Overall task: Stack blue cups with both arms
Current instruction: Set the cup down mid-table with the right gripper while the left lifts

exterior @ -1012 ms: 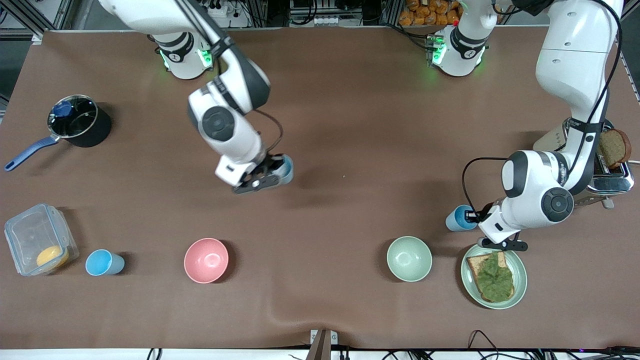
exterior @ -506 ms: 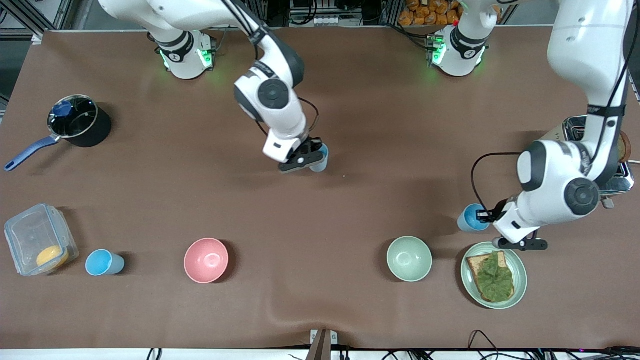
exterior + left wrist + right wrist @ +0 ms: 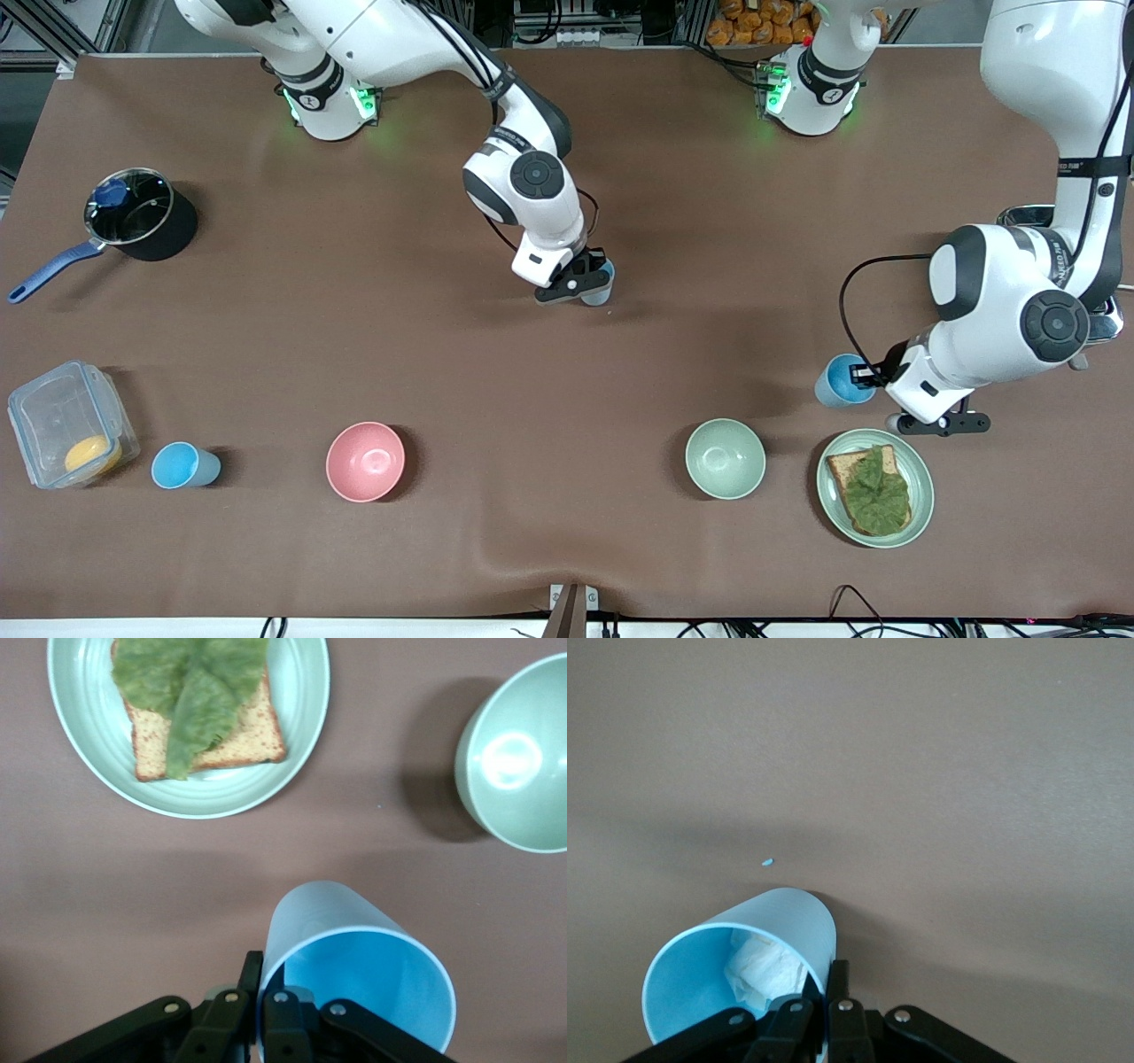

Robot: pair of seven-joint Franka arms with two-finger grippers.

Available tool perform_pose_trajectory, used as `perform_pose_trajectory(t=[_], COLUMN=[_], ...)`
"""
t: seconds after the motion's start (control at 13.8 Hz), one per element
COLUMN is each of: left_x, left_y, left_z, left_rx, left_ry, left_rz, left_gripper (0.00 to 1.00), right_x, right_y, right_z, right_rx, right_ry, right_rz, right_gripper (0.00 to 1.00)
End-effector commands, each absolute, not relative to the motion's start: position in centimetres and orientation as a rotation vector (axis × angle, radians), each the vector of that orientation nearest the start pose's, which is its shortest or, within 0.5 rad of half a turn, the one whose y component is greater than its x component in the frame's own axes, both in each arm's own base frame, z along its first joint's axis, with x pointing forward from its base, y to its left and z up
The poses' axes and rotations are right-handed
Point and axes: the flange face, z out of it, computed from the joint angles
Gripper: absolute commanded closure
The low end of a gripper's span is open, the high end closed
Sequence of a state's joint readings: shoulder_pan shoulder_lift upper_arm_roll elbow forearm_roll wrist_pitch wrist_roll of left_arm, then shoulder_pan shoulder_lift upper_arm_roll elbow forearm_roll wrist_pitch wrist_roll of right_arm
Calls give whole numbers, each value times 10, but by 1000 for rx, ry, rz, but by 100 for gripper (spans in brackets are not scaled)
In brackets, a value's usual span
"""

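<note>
My right gripper is shut on the rim of a pale blue cup with whitish paper inside, over the middle of the table; in the right wrist view its fingers pinch that cup's wall. My left gripper is shut on the rim of a second blue cup, held beside the sandwich plate; in the left wrist view the cup is clamped at its rim. A third blue cup stands on the table toward the right arm's end, next to the clear box.
A pink bowl and a pale green bowl stand near the front camera. A clear container holds something yellow. A dark pot with a blue handle sits toward the right arm's end. A toaster stands by the left arm.
My right gripper has carried its cup from the right arm's side toward the table's middle. My left gripper has shifted its cup slightly toward the left arm's end.
</note>
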State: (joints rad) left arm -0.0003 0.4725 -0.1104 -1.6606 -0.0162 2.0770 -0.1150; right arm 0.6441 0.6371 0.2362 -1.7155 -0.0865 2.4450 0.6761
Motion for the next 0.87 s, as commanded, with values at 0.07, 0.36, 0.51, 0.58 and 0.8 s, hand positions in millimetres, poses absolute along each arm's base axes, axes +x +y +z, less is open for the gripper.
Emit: perform_pose_trajectory(t=[0.07,0.36,0.51,0.58,0.8], left_x=[652,646,641,640,623], left_y=[-74,-82,-101,-109,-160], left_z=[345,343,347,349,354], left_rx=[-3188,-3190,-3199,-3200,-3205], left_ry=[-50,-39,-49,-58,-96], left_rz=[119,134,138,139,230], left_gripper=[100,100,100,100,100], right_x=[457,467,479,483,500], right_y=[518,512,503,498,460], right_z=[233,251,286,304,381], right_rx=[-2999,-2984,-2954,-2932,-2949], right_ry=[-281,-241,-196,-148,-68], right_rz=[-49,-71,-105,-101,-107], right_gripper=[68,0,0,0,0])
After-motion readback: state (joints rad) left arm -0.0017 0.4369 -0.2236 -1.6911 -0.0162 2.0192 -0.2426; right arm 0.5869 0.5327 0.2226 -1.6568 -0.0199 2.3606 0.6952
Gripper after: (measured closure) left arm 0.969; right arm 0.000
